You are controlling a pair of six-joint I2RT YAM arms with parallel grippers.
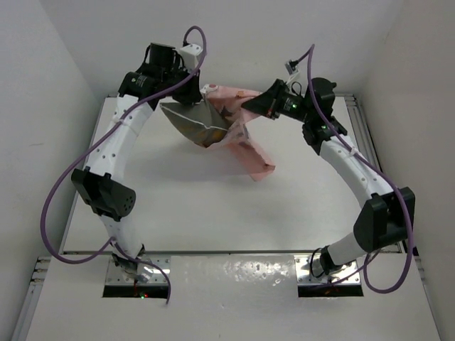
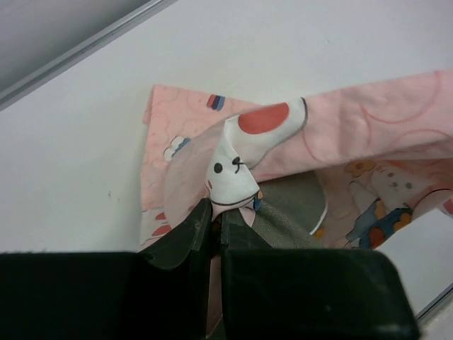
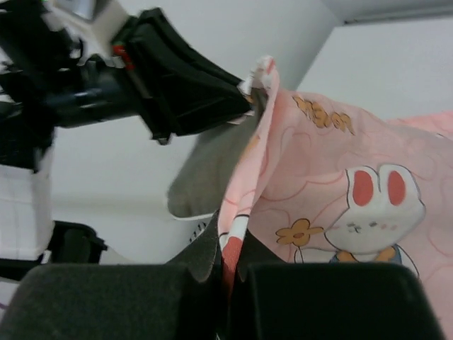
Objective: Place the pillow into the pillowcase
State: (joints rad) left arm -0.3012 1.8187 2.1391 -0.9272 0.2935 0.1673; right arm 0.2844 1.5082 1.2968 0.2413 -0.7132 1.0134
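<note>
Presently: pillowcase [image 1: 250, 155], lifted near far edge of surface [image 1: 213, 213]; left pincer [image 2: 216, 212] and right pincer [image 3: 226, 244] each clenched on its hem, spreading the mouth; pillow [image 1: 190, 122] hanging partly inside.

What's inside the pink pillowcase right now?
Part of the pillow shows inside the pillowcase opening; how deep it reaches is hidden by the cloth.

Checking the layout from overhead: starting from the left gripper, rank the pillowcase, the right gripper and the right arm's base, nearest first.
1. pillowcase, pinched in the left gripper itself.
2. right gripper, just to its right.
3. right arm's base, at the near edge.
</note>
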